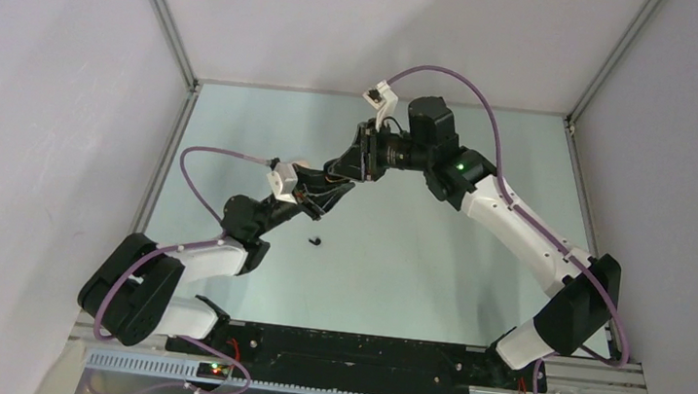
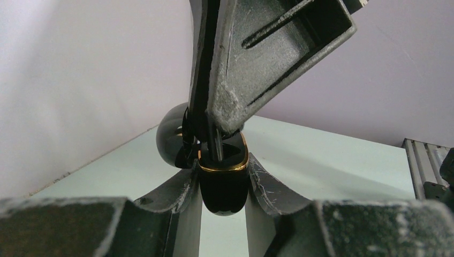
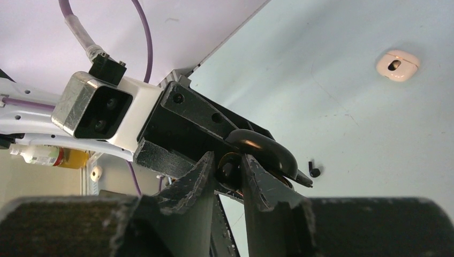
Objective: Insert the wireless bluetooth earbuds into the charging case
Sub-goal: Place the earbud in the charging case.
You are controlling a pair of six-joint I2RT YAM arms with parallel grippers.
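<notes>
Left hand (image 2: 222,172): shut on the black case (image 2: 224,195), one finger on each side of its lower half, holding it in the air above the tabletop (image 1: 436,265), left of its middle.
Black case: glossy, with a gold rim around its open top. Its lid (image 2: 170,138) is swung back behind it.
Right hand (image 3: 229,160): reaches in from the far right and meets the left hand. Its jaws are almost closed, leaving only a narrow gap, and the fingertips point down into the mouth of the case.
Black bud (image 3: 230,170): a small glossy dark piece pinched in that gap, right at the gold rim. From the left wrist a thin dark stem shows under the right fingertips, going down into the case. How deep it sits cannot be told.
Loose bud (image 1: 314,241): black, lying alone on the tabletop left of the middle, on the near side of the two hands. It is far below them and touches neither.
White case (image 3: 397,65): cream, rounded, with a dark oval on top. It lies flat on the tabletop well apart from both hands and shows whole only from the right wrist.
Other buds: none can be made out for certain.
</notes>
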